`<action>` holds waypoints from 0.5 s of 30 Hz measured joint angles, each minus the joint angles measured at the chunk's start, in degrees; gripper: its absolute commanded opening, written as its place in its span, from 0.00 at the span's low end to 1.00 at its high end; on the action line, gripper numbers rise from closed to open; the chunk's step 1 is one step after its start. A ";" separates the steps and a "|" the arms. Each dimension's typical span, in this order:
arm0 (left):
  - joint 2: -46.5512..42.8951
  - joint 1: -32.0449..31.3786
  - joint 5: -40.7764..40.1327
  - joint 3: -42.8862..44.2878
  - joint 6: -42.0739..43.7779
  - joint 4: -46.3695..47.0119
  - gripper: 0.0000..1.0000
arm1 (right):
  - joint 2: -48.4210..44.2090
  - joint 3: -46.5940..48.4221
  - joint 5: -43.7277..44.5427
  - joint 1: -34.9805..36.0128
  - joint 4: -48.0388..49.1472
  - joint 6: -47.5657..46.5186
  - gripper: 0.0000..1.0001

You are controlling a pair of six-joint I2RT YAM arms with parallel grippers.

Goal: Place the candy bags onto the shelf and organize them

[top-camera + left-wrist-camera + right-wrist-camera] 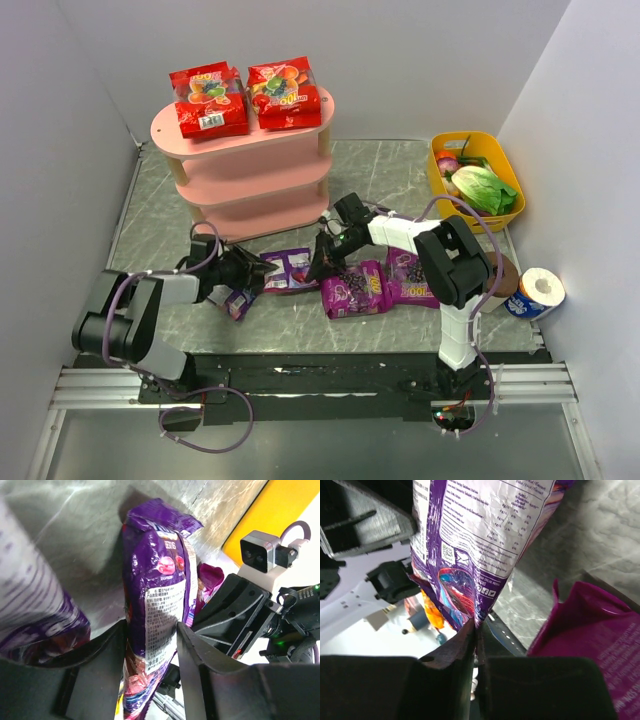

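1. Right gripper [476, 630] pinches one end of the blue-violet packet [470, 540], fingers pressed together.
2. Left gripper [151, 630] brackets the same packet lengthwise; whether it squeezes, I cannot tell.
3. Pink shelf [240, 165] stands beyond both.

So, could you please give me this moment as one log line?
right end effector: shut on blue-violet bag | left end effector: around it, grip unclear | shelf: two red bags on top
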 measured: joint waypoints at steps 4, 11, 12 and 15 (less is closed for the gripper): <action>3.17 -0.81 0.81 1.14 0.02 2.05 0.33 | 0.00 0.00 0.55 0.00 -1.57 -1.60 0.28; 4.44 -1.88 0.94 2.86 1.33 1.55 0.01 | -1.22 0.20 2.80 0.26 -3.08 -3.72 0.72; 4.22 -1.92 0.74 3.41 2.14 0.59 0.01 | -2.03 0.20 3.69 0.33 -3.52 -3.91 0.74; 2.47 -1.95 -0.13 4.70 4.61 -1.86 0.01 | -5.42 0.20 6.91 0.37 -4.94 -4.52 0.80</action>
